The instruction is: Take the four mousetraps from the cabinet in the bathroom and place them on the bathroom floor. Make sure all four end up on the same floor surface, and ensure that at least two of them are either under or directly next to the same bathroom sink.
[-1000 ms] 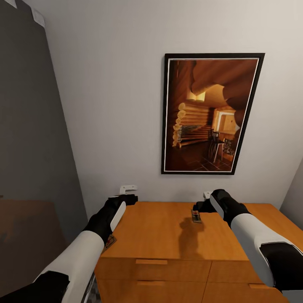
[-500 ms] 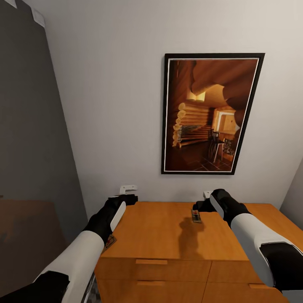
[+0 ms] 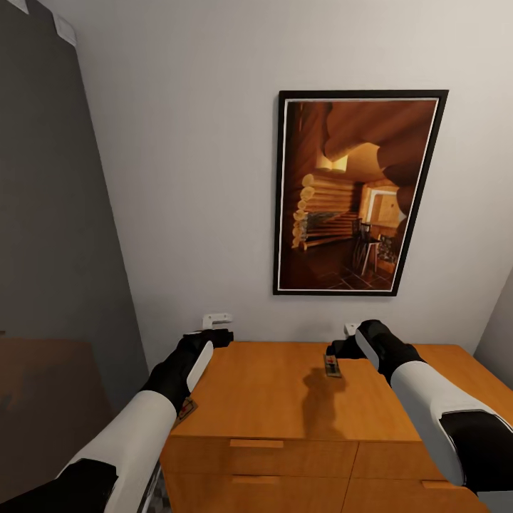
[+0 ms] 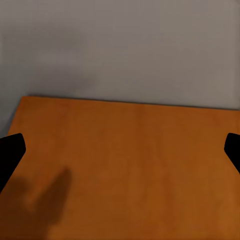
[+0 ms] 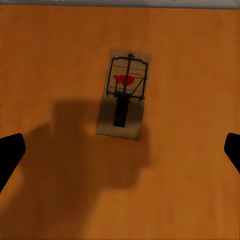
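Head view was taken up by a pale wall, on which a dark-framed picture (image 3: pixel 358 192) of a log interior was hung above the cabinet (image 3: pixel 285 406). A grey panel (image 3: pixel 50 235) was seen beside the cabinet, on the robot's left. The cabinet's flat orange-brown top was lit evenly, and drawer fronts with bar handles (image 3: pixel 256 443) were seen below its front edge.

One mousetrap (image 3: pixel 332 366) was laid flat on the cabinet top, toward the wall side, with a soft shadow cast on the wood in front of it. The right gripper (image 3: pixel 340 340) was held just above that mousetrap, without contact being visible. In the right wrist view the mousetrap (image 5: pixel 124 101) was shown lying between the two dark fingertips (image 5: pixel 10 155), which were spread wide to either side and closed on nothing; its red mark and dark wire were plainly seen.

A second mousetrap (image 3: pixel 187 409) was partly hidden behind the left forearm, at the cabinet's left edge. The left gripper (image 3: pixel 218 326) was held over the cabinet's left rear corner. In the left wrist view its fingertips (image 4: pixel 11 150) were likewise set wide apart, with only bare cabinet top (image 4: pixel 125 170) and wall between them.
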Motion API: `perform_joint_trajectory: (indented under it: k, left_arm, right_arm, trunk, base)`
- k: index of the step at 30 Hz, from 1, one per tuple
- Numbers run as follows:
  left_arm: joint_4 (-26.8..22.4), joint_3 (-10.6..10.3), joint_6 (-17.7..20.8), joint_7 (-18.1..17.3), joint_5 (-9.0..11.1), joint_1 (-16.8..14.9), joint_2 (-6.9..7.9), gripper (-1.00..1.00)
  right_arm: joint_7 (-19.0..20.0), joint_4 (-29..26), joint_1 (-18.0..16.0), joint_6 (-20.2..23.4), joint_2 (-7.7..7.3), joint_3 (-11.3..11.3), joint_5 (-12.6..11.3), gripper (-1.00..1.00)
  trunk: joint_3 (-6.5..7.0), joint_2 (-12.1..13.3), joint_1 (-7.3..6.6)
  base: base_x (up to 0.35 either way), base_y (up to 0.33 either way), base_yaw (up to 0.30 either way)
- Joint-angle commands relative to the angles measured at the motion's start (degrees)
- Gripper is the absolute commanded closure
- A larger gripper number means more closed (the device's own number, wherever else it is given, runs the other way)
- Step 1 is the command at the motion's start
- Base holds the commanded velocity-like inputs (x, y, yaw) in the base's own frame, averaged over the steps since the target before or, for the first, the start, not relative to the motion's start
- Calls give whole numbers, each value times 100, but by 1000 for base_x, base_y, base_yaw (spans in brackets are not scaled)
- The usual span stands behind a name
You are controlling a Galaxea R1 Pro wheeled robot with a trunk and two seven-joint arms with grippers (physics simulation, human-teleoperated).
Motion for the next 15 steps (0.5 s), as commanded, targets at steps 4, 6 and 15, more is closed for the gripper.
perform_joint_trajectory:
  k: [4,6,15]
  left_arm:
    - [-5,-15,20,48,58,-1,0,-100]
    - [-9,-12,23,48,58,-1,0,-100]
    - [-7,-15,20,48,58,-1,0,-100]
  right_arm:
    - [-13,-8,-1,33,-8,40,-62,-100]
    - [-15,-8,-1,45,-8,39,-65,-100]
    - [-10,-8,-1,55,-8,28,-71,-100]
  trunk:
    - [-3,-4,3]
    - [-3,-4,3]
    - [-3,-4,3]
  base:
    - [128,0,0]
    - [247,0,0]
    - [171,0,0]
